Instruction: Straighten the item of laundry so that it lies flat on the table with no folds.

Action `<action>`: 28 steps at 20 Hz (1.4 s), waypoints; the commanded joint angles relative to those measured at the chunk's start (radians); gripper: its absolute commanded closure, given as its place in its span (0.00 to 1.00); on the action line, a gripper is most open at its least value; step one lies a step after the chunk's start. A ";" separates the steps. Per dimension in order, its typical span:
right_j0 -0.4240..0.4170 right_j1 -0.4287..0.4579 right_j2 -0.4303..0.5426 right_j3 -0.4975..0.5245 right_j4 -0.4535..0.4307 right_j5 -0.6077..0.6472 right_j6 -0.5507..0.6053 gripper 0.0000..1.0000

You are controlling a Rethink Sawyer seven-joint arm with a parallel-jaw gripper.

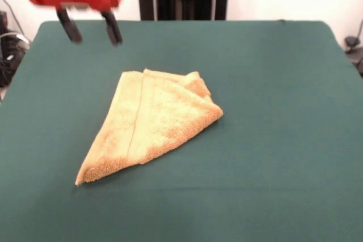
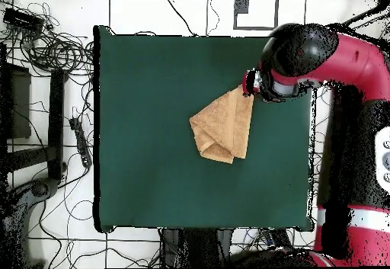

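Jaws (image 1: 91,31) hang spread, empty, above folded towel (image 1: 150,126).

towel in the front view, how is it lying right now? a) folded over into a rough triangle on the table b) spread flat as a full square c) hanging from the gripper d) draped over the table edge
a: the towel lies folded into a rough triangle on the green table, with the open gripper above the table, apart from it.

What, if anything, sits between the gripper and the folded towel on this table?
Nothing visible. The gripper hangs open high above the pointed tip of the towel, which lies folded into a wedge mid-table. Only air lies between them.
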 commanded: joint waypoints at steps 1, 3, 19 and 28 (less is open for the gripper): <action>0.000 -0.186 0.041 0.418 0.051 -0.170 -0.120 0.00; -0.006 -0.193 0.046 0.446 0.055 -0.199 -0.107 0.00; 0.003 -0.199 0.054 0.500 0.048 -0.280 -0.056 0.00; 0.031 -0.172 0.041 0.497 0.032 -0.311 -0.003 0.00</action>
